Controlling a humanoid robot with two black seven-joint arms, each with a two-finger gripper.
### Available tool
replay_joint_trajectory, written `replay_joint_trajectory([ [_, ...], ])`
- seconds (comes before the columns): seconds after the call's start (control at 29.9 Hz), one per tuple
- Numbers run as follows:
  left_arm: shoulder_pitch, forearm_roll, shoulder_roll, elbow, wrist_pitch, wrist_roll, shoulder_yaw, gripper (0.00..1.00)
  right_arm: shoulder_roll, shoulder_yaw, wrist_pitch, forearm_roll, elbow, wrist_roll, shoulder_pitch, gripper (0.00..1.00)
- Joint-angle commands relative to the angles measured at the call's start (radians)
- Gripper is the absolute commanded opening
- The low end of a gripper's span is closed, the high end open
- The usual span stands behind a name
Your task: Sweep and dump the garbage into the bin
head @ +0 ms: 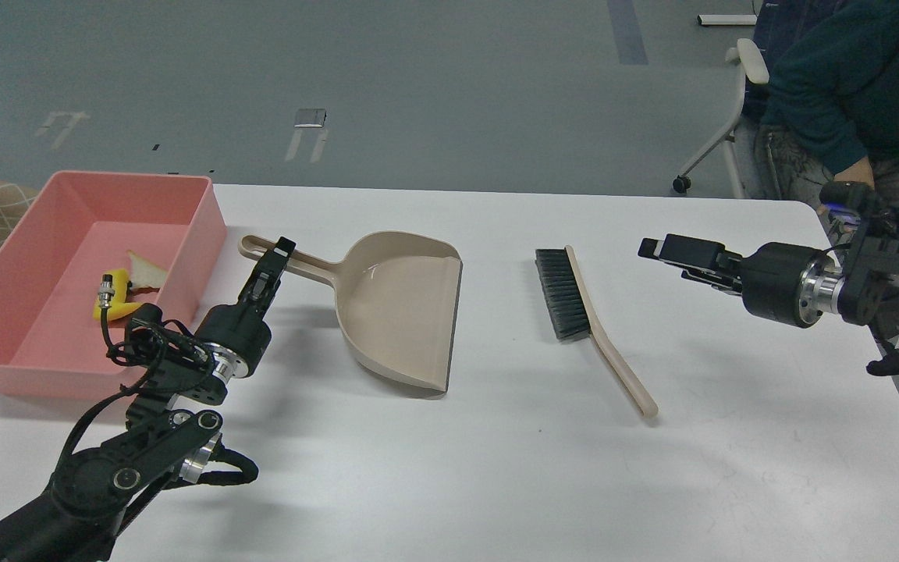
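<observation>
The garbage lies inside the pink bin (pixel 200 226) at the table's left: a yellow sponge piece (pixel 115 309) and a whitish crust strip (pixel 147 270) beside it. The sponge is partly hidden by a connector on my left arm. My left gripper (pixel 278 256) is shut on the long handle of the beige dustpan (pixel 403 304), which lies on the table right of the bin with its mouth facing right. My right gripper (pixel 656 250) hovers open and empty above the table, right of the beige brush (pixel 586 312).
The brush lies on the white table (pixel 496 468) with its dark bristles facing left and its handle pointing to the front right. A seated person (pixel 847 86) and a chair are beyond the table's right far corner.
</observation>
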State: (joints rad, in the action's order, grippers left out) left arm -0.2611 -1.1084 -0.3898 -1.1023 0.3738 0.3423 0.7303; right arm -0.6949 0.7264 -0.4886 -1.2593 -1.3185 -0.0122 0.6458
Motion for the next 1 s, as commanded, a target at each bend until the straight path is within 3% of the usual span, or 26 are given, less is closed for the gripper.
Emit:
replay_joint_trajectory([
  [0.0,0.0,0.001,0.022,0.015,0.002,0.006,-0.003,0.27,0.0,0.001,0.0,0.003,-0.001,0.0,0.0,0.96],
  [0.1,0.002,0.001,0.023,0.015,0.004,0.012,-0.003,0.57,0.0,0.001,0.0,0.003,0.001,0.0,-0.001,0.96],
  [0.17,0.0,0.002,0.023,0.016,0.004,0.015,-0.003,0.84,0.0,0.001,0.0,0.003,0.001,0.0,-0.001,0.96],
  [0.27,0.0,0.001,0.023,0.015,0.002,0.015,-0.003,0.94,0.002,0.001,0.0,0.004,0.001,0.0,-0.001,0.96],
  [0.97,0.057,0.004,0.003,-0.014,-0.012,0.041,-0.057,0.98,-0.001,0.005,0.0,0.008,0.004,0.0,-0.014,0.96],
])
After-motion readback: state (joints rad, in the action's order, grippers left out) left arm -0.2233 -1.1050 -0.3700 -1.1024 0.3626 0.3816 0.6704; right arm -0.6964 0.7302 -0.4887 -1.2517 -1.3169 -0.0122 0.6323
